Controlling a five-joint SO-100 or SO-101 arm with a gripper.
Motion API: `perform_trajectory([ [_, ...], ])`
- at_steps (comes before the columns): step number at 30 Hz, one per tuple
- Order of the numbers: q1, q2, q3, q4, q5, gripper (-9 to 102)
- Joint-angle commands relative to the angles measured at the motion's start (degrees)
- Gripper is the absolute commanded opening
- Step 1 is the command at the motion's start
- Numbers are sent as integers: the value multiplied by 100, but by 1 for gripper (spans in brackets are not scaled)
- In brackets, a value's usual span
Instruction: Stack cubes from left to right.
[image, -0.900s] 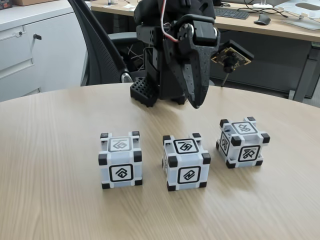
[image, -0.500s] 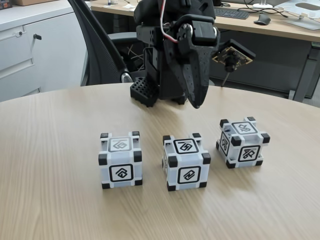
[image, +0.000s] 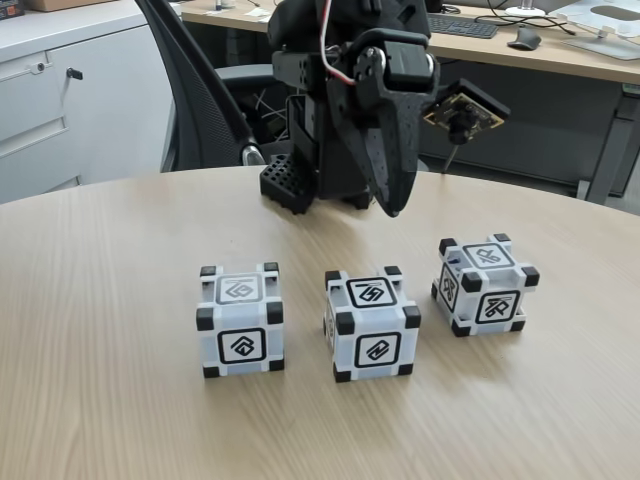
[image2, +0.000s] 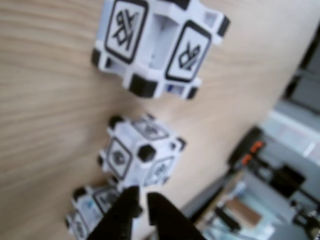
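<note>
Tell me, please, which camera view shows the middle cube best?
The fixed view: the middle cube stands there sharp and whole, between its two neighbours on the table. In the wrist view the same cube is blurred and tilted, just beyond the gripper.

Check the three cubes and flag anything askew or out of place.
One thing only: the right cube in the fixed view is turned at an angle and sits farther back than the left cube and middle cube, which face the camera squarely. All three rest flat on the table, undamaged. The pincer hangs above, behind them.
</note>
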Motion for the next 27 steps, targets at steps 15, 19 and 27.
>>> perform_trajectory([
  [15,26,-2584,-1512,-97,580,0],
  [19,26,-3454,-2171,-97,756,0],
  [27,35,-5713,-3542,-88,1204,0],
])
